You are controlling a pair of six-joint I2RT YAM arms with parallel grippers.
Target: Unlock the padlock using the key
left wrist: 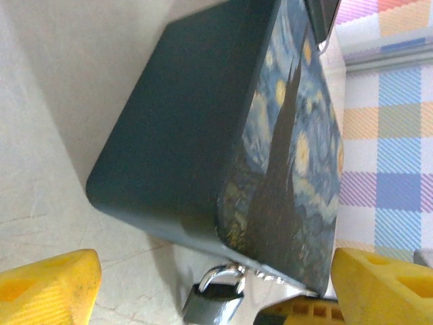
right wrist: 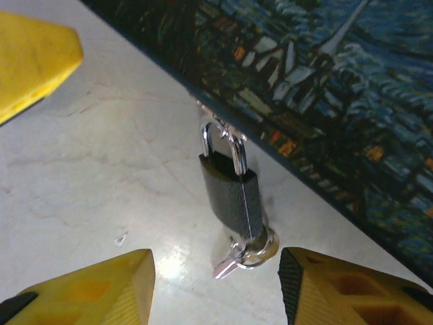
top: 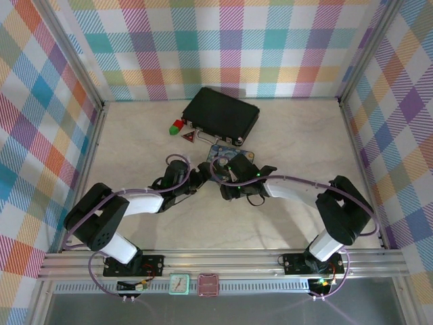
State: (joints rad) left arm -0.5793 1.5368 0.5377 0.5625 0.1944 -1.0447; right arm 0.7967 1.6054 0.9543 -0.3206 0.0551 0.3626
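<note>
Padlock point(right wrist: 230, 193) hangs on the tin point(right wrist: 338, 81), key point(right wrist: 247, 254) inserted. Both hands open. Close right hand point(right wrist: 216, 265) squarely on the key head; brace lock body with left hand point(left wrist: 215, 271).

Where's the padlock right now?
Right wrist view, centre: the padlock hangs from the hasp, shackle against the starry tin, key at its lower end.

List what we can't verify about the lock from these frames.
- Right wrist: key blade sits inside the padlock; glare blurs its head. Shackle top blurs into the tin edge, so locked or released is unclear.
- Left wrist: padlock body cut off by the bottom edge.
- Top external: padlock and key hidden under both wrists.
</note>
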